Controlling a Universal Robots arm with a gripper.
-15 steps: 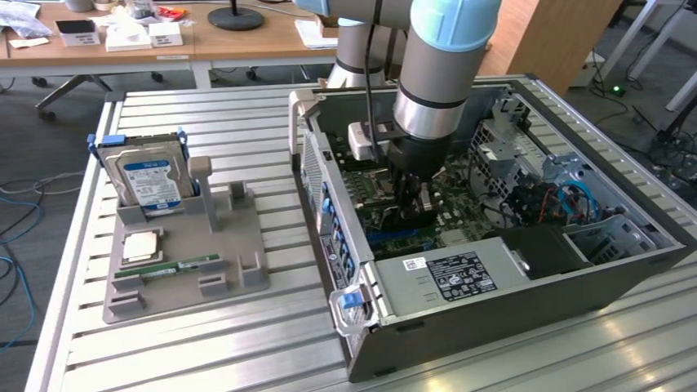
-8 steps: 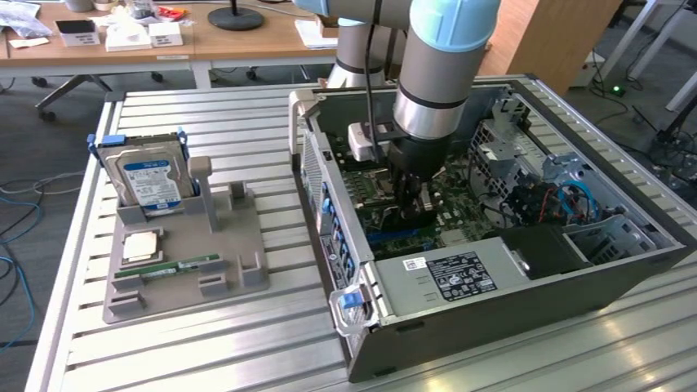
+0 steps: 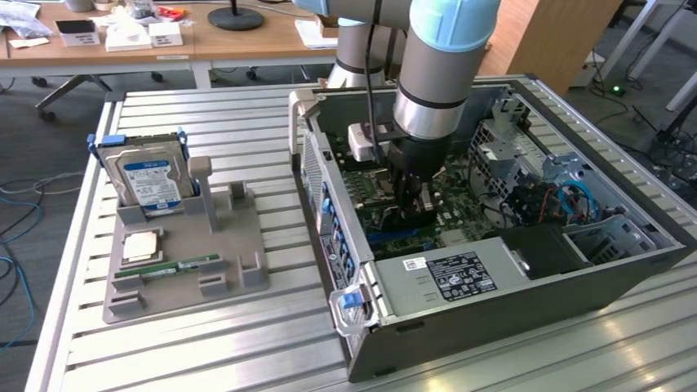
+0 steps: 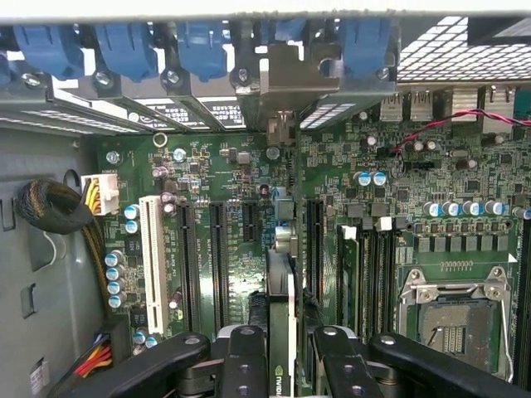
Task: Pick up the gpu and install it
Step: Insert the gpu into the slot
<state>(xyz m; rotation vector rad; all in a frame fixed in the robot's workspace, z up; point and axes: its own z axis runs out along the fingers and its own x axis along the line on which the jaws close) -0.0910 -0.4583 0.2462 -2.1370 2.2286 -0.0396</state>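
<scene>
My gripper (image 4: 289, 348) is pinched narrowly on the gpu (image 4: 279, 290), holding it on edge inside the case (image 3: 523, 302), down at a motherboard (image 4: 224, 166) slot. Pickup is done. I cannot tell whether the card is fully seated.

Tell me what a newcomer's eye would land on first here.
The robot arm reaching down into the open computer case on the exterior view's right stands out first. Its gripper holds the gpu edge-on over the green motherboard. A blue-labelled hard drive stands in a grey tray on the exterior view's left.
</scene>
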